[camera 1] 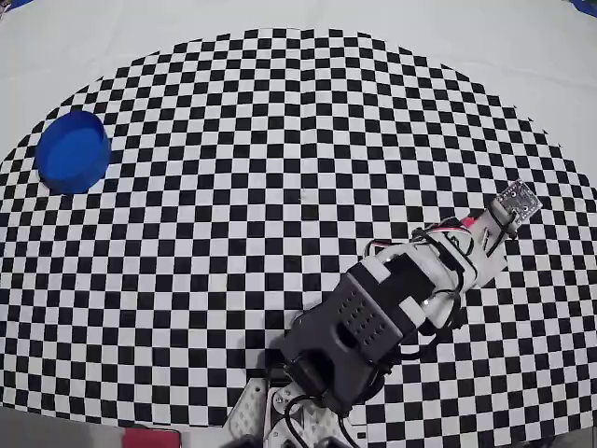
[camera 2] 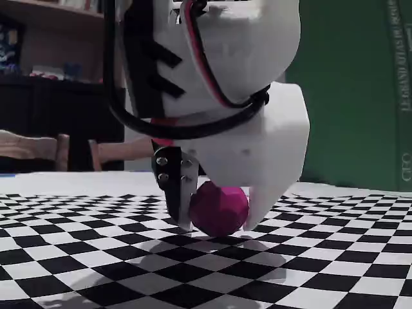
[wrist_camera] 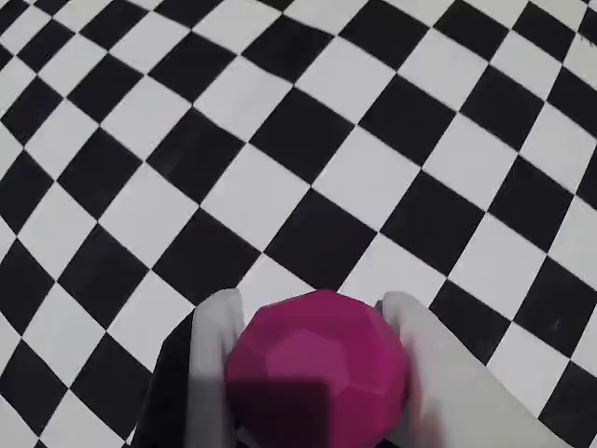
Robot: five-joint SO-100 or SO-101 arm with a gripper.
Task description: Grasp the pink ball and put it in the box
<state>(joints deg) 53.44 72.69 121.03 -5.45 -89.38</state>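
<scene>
The pink ball (wrist_camera: 317, 373) is a faceted magenta sphere sitting between my two white fingers (wrist_camera: 216, 355) at the bottom of the wrist view. Both fingers press against its sides. In the fixed view the ball (camera 2: 219, 209) is low over the checkered cloth, with my gripper (camera 2: 217, 225) shut on it and a shadow just beneath. In the overhead view the arm's wrist (camera 1: 508, 210) covers the ball at the right of the cloth. The box (camera 1: 73, 151), a round blue container, stands far off at the left edge of the cloth.
A black-and-white checkered cloth (camera 1: 280, 168) covers the table. The arm's base (camera 1: 308, 392) is at the bottom centre of the overhead view. Wooden chairs (camera 2: 38, 151) and a dark shelf stand behind the table in the fixed view.
</scene>
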